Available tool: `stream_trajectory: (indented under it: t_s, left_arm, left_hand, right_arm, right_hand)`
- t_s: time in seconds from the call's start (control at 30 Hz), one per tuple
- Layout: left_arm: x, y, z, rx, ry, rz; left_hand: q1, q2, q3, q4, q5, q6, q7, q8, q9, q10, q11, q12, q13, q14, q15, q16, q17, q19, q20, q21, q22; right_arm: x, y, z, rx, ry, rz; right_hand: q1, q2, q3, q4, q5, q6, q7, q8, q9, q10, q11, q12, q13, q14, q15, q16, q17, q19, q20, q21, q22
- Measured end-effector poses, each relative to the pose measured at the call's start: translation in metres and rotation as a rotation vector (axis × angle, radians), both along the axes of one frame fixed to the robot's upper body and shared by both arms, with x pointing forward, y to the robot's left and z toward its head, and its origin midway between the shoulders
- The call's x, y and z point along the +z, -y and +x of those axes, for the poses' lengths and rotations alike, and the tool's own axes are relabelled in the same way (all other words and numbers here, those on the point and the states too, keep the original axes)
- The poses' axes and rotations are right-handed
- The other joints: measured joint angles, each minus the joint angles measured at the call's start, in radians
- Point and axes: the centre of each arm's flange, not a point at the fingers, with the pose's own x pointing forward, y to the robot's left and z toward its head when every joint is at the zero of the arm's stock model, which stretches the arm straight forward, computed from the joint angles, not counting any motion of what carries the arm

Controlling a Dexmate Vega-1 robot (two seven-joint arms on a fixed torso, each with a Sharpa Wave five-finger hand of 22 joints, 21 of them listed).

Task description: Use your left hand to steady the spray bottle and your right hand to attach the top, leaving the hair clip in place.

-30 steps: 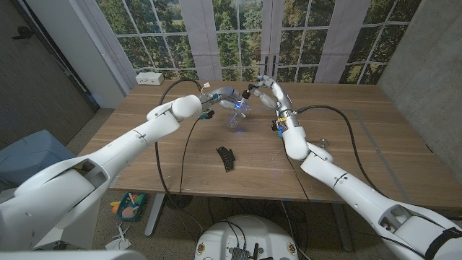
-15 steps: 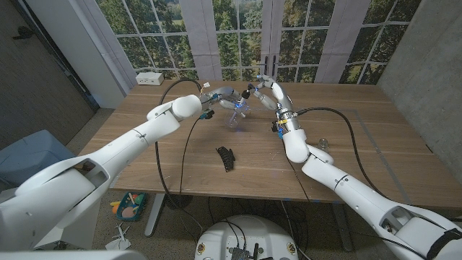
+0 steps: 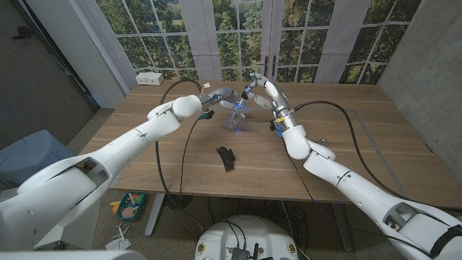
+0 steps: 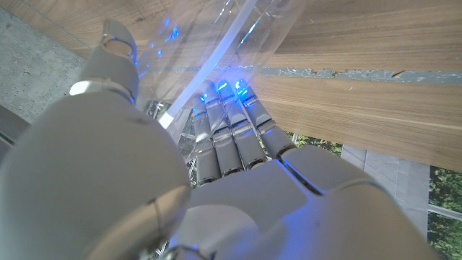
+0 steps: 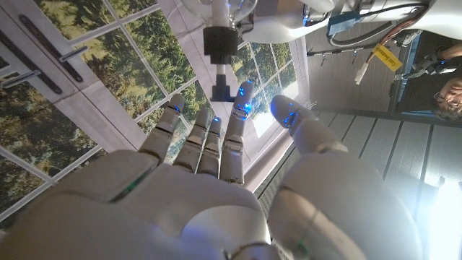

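The clear spray bottle (image 3: 234, 118) stands tilted on the far middle of the table, and my left hand (image 3: 219, 94) grips its upper part. In the left wrist view its fingers (image 4: 229, 133) wrap the see-through bottle (image 4: 216, 43). My right hand (image 3: 261, 89) hovers just right of the bottle's neck and is open at the spray top (image 3: 247, 94). In the right wrist view the black collar of the top (image 5: 219, 40) points away from the fingertips (image 5: 244, 94) toward my left hand. The black hair clip (image 3: 227, 157) lies on the table nearer to me, apart from both hands.
A white box (image 3: 149, 77) sits at the table's far left corner. Black cables (image 3: 339, 119) trail across the table (image 3: 390, 155) beside both arms. A person (image 5: 451, 90) shows at the edge of the right wrist view. Windows stand behind the table.
My right hand has moved left and a little up, opening near the bottle's neck. My left hand and the hair clip have stayed put.
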Motion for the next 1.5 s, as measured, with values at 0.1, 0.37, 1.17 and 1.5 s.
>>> stream_trajectory:
  t_s: [0.1, 0.37, 1.17, 1.5]
  left_arm:
    - [0.000, 0.000, 0.000, 0.001, -0.001, 0.001]
    - [-0.001, 0.000, 0.001, 0.000, -0.003, 0.001]
    - [0.001, 0.006, -0.004, -0.015, 0.007, 0.005]
    - [-0.001, 0.005, -0.007, -0.013, 0.010, 0.003]
  left_hand:
    - [0.000, 0.000, 0.000, 0.000, 0.000, 0.000, 0.000, 0.000, 0.000, 0.000, 0.000, 0.000, 0.000, 0.000, 0.000, 0.000, 0.000, 0.000, 0.000, 0.000, 0.000]
    - [0.000, 0.000, 0.000, 0.000, 0.000, 0.000, 0.000, 0.000, 0.000, 0.000, 0.000, 0.000, 0.000, 0.000, 0.000, 0.000, 0.000, 0.000, 0.000, 0.000, 0.000]
    - [0.000, 0.000, 0.000, 0.000, 0.000, 0.000, 0.000, -0.004, 0.000, 0.000, 0.000, -0.003, 0.000, -0.001, 0.001, 0.000, 0.000, 0.000, 0.000, 0.000, 0.000]
    - [0.000, 0.000, 0.000, 0.000, 0.000, 0.000, 0.000, 0.000, 0.000, 0.000, 0.000, 0.000, 0.000, -0.001, 0.001, 0.000, 0.000, 0.000, 0.000, 0.000, 0.000]
  right_arm:
    - [0.000, -0.001, 0.003, -0.007, -0.023, -0.013]
    - [0.006, -0.003, 0.005, -0.015, -0.067, -0.031]
    - [0.003, 0.006, 0.007, -0.056, -0.086, 0.077]
    - [-0.007, 0.014, 0.006, -0.083, -0.076, 0.143]
  right_hand:
    - [0.000, 0.000, 0.010, 0.000, 0.007, -0.032, -0.008, -0.016, -0.008, -0.011, -0.004, -0.004, -0.005, -0.013, 0.002, 0.000, -0.003, -0.005, 0.005, -0.004, 0.000]
    - [-0.009, -0.009, 0.030, 0.002, 0.015, -0.098, 0.005, -0.058, -0.030, -0.043, 0.000, -0.004, -0.009, -0.027, 0.009, -0.008, -0.003, -0.016, 0.005, -0.004, 0.000]
    - [-0.074, -0.013, 0.041, 0.014, 0.023, -0.084, 0.058, -0.076, -0.057, -0.004, 0.035, 0.024, -0.006, 0.013, 0.037, 0.016, -0.001, 0.052, 0.010, 0.018, 0.003]
    - [-0.087, 0.000, 0.036, 0.018, 0.023, -0.056, 0.073, -0.060, -0.051, 0.025, 0.045, 0.031, -0.002, 0.033, 0.036, 0.027, 0.004, 0.082, 0.001, 0.031, 0.003]
